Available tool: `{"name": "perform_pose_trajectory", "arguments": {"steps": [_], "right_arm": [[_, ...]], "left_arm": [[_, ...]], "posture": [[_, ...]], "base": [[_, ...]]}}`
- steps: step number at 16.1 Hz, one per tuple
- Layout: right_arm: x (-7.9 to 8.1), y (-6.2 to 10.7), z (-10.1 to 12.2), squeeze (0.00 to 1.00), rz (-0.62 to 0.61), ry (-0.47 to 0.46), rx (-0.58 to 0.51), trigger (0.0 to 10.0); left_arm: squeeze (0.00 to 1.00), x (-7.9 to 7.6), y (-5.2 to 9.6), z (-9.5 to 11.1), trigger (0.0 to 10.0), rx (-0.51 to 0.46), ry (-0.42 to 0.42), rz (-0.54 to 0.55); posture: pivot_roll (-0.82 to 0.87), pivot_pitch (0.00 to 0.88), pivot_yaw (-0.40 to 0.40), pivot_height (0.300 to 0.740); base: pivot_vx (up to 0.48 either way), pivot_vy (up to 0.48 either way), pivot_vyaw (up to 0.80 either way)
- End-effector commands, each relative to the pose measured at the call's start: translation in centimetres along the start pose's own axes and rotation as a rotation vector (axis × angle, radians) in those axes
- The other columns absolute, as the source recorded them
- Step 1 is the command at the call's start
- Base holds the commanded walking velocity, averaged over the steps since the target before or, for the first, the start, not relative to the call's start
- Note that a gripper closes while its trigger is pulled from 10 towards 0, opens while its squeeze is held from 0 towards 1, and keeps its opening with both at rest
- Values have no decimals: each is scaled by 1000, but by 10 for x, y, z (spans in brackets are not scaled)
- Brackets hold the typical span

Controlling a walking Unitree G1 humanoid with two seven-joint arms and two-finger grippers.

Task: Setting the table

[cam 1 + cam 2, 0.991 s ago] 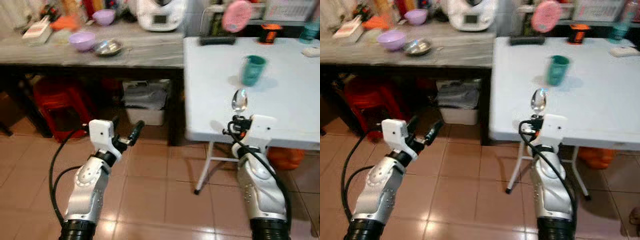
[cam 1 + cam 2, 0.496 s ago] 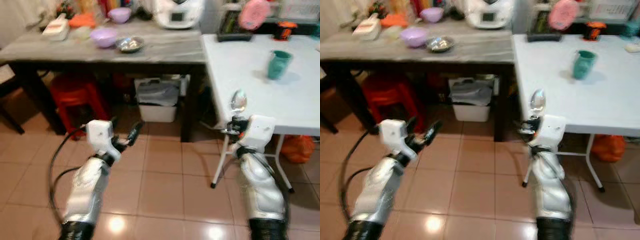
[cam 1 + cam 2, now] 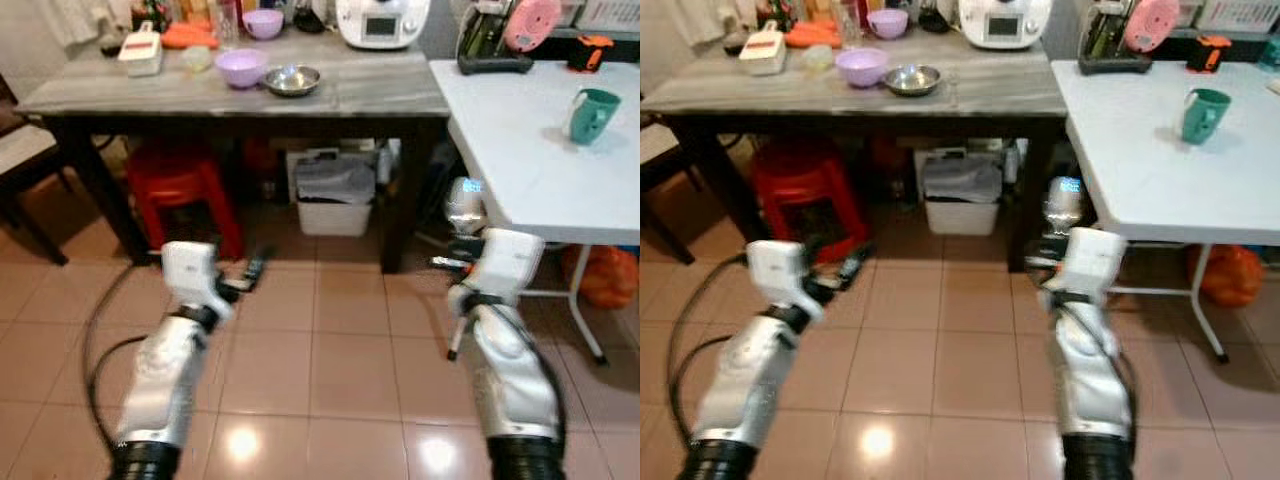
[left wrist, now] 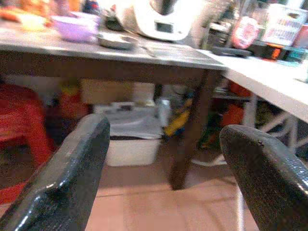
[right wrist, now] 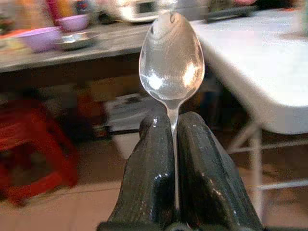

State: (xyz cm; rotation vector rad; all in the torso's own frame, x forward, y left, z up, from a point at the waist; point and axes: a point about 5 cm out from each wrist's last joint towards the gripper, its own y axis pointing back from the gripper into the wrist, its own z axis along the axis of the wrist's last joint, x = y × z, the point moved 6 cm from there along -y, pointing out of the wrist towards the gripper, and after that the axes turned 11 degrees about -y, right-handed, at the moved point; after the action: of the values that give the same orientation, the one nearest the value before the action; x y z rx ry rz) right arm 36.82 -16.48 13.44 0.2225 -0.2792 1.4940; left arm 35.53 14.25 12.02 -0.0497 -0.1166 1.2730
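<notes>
Right hand [image 5: 171, 144] clenched on spoon [image 5: 171, 65], bowl up, off white surface [image 3: 540, 150] edge. Left hand [image 4: 168, 168] released, empty. Carry step; next: carry spoon on toward grey table.

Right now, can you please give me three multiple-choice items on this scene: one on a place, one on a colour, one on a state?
1. Where does the green cup stand?
A. white table
B. grey table
C. red stool

2. What colour is the bowl beside the steel dish?
A. yellow
B. purple
C. black

3. What is the right end effector doing?
A. open
B. shut on nothing
C. shut on the spoon

Answers: 1 A, the cup stands on the white top. 2 B, the bowl is pale purple. 3 C, the spoon's handle sits between the closed fingers.
</notes>
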Motion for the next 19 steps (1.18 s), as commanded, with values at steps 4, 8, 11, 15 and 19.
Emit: {"name": "perform_pose_trajectory", "arguments": {"steps": [4,8,11,15,19], "right_arm": [[-2,-1,13,0,9,24,-48,10000],[-2,-1,14,0,10,29,-52,10000],[-2,-1,15,0,11,30,-54,10000],[-2,-2,15,0,9,29,-55,10000],[-4,-2,14,0,-2,20,-54,10000]], "left_arm": [[0,-2,0,4,10000,-19,6,-21],[0,-3,0,5,10000,-26,8,-30],[0,-4,0,5,10000,-27,11,-37],[0,-6,-1,4,10000,-28,11,-43],[0,-7,-1,4,10000,-29,8,-50]], "posture": [[-36,57,32,740],[-38,57,31,740],[-40,57,30,740],[-42,58,31,740],[-40,56,34,740]], "base": [[68,0,0],[312,0,467],[346,0,604],[347,0,289],[348,0,0]]}}
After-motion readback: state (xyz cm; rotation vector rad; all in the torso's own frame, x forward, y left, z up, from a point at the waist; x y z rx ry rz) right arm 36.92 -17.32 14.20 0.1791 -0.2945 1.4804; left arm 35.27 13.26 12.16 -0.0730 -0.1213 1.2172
